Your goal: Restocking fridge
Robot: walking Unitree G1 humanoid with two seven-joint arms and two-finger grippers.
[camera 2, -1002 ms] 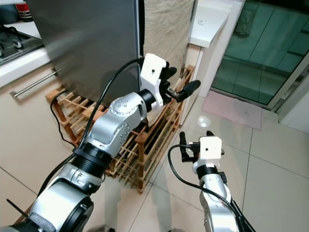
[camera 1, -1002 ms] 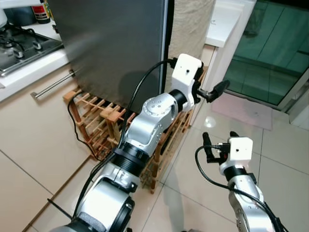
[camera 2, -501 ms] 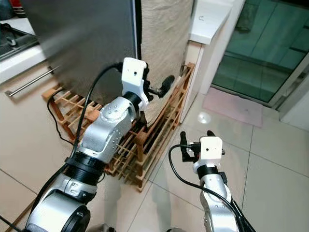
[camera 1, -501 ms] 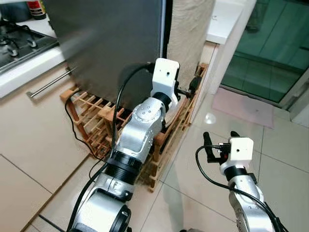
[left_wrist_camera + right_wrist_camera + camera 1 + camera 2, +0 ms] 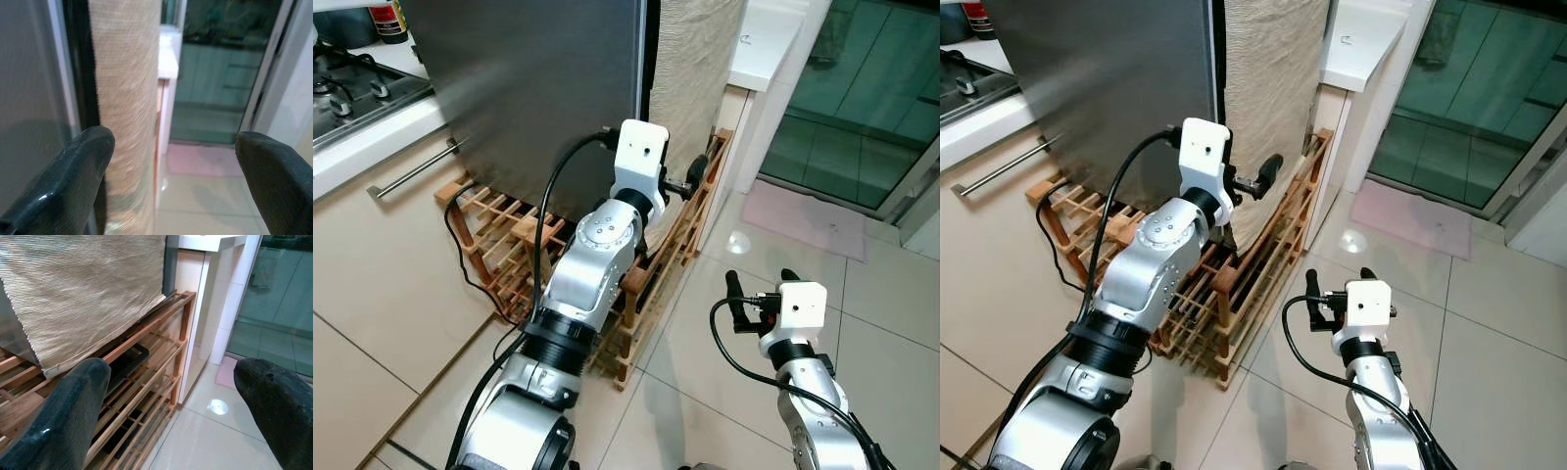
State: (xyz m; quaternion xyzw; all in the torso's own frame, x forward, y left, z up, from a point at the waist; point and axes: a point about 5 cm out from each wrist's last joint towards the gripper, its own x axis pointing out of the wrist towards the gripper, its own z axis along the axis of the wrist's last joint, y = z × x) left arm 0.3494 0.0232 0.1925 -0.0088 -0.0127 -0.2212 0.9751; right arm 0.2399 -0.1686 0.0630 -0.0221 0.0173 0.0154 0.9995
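1. Left wrist view looks along the left end effector [image 5: 683, 181], whose two rounded black fingers [image 5: 85, 161] stand wide apart with nothing between them. One finger sits just beside the dark vertical seam at the edge of the fridge door [image 5: 538, 88].

2. The fridge door is the landmark: a tall, flat, brushed grey metal slab, shut. Hanging against the fridge's side, just past the door edge, is a beige ribbed cloth [image 5: 1273, 88], soft and coarse-woven. The left end effector hovers at the door's free edge, close to this cloth.

3. At the foot of the fridge, standing under it, is a slatted wooden rack [image 5: 524, 250] of thin pale battens, with a black cable trailing over it. On the far side of the door from the cloth runs a white surface [image 5: 372, 137] carrying a steel gas hob, with a bar-handled drawer beneath.

4. The right end effector [image 5: 759, 286] hangs low over the glossy floor tiles [image 5: 891, 294], well away from the door, spread wide and holding nothing.

5. Handling judgement: the door looks rigid and heavy, and a seal would probably resist at first. The smooth metal face offers little friction, and no handle is visible. The best hold is likely the vertical edge at the seam, hooking a finger behind it and pulling outward. The cloth is limp and could snag a finger.

6. No items for stocking can be seen here.
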